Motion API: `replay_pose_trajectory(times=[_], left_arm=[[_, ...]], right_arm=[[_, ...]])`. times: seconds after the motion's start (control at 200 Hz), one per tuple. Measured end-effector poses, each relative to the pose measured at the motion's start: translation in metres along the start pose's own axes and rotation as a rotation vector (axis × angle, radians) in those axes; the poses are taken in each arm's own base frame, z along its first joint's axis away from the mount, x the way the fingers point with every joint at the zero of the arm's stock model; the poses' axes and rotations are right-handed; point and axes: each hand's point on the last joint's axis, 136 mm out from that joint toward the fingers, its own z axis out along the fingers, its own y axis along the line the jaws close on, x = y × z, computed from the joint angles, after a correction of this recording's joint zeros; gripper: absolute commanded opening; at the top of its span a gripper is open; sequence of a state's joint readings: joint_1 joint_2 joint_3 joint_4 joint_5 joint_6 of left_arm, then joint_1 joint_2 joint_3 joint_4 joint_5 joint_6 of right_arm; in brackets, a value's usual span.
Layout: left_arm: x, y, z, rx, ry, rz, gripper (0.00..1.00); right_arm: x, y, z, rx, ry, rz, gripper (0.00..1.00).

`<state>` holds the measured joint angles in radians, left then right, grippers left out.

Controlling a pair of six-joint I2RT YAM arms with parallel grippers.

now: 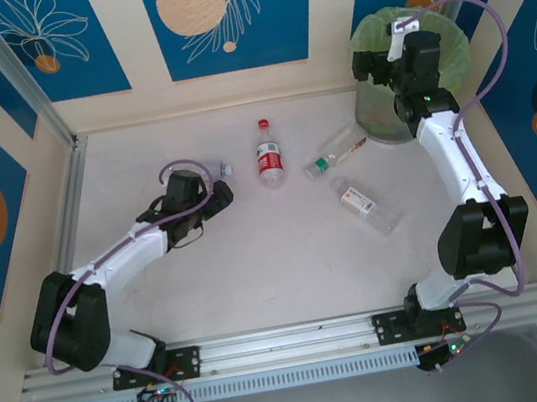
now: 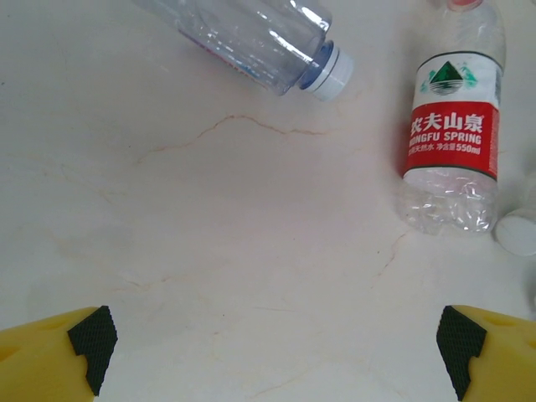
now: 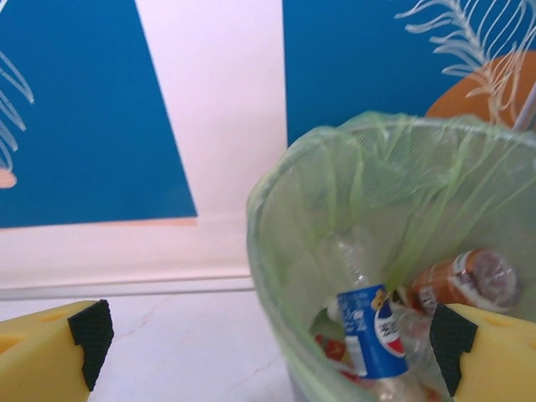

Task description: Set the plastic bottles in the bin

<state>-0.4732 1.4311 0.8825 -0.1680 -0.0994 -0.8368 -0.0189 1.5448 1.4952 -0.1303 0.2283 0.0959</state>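
Left wrist view cuts the clear blue-capped bottle point(image 2: 251, 38) off at the top edge, so only part of its body, its ribbed shoulder and cap show. A white cap point(image 2: 515, 236) at 3 o'clock is half out of frame. The left gripper point(image 2: 275, 352) stands released, its yellow fingers and black ridged pads point(image 2: 90, 337) wide apart over the veined pale table point(image 2: 209, 234). The blue-capped bottle lies at 12 o'clock and the crinkled red-labelled bottle point(image 2: 452, 134) at 2 o'clock, both apart from the gripper.

In the right wrist view the right gripper point(image 3: 270, 343) is likewise spread, grasping nothing. The round bin point(image 3: 276, 251), lined with filmy green plastic, sits at 4 o'clock. Inside, a blue-labelled bottle point(image 3: 373, 331) and a brown-labelled bottle point(image 3: 456, 280) lie jumbled, and the frame's bottom edge hides what lies under them.
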Motion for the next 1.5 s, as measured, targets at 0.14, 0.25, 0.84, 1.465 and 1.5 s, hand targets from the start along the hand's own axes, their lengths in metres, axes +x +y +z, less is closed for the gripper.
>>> replay_pose_trajectory(times=[0.14,0.25,0.84,1.465,1.5], left_arm=[[-0.001,-0.001,0.0,0.0,0.0,-0.003,1.0],[-0.002,-0.002,0.0,0.001,-0.001,-0.001,1.0],[-0.01,-0.025,-0.005,0.122,-0.041,0.163,1.0],[-0.011,-0.02,-0.013,0.108,-0.061,0.16,1.0],[-0.011,-0.019,-0.013,0.105,-0.062,0.159,1.0]], right_arm=[[0.026,0.01,-0.011,-0.061,0.069,0.025,1.0],[0.046,0.022,-0.023,-0.128,0.155,0.03,1.0],[0.209,0.076,-0.109,-0.344,0.747,-0.043,1.0],[0.323,0.055,-0.116,-0.371,1.222,-0.488,0.99],[0.325,0.053,-0.115,-0.371,1.232,-0.504,0.99]])
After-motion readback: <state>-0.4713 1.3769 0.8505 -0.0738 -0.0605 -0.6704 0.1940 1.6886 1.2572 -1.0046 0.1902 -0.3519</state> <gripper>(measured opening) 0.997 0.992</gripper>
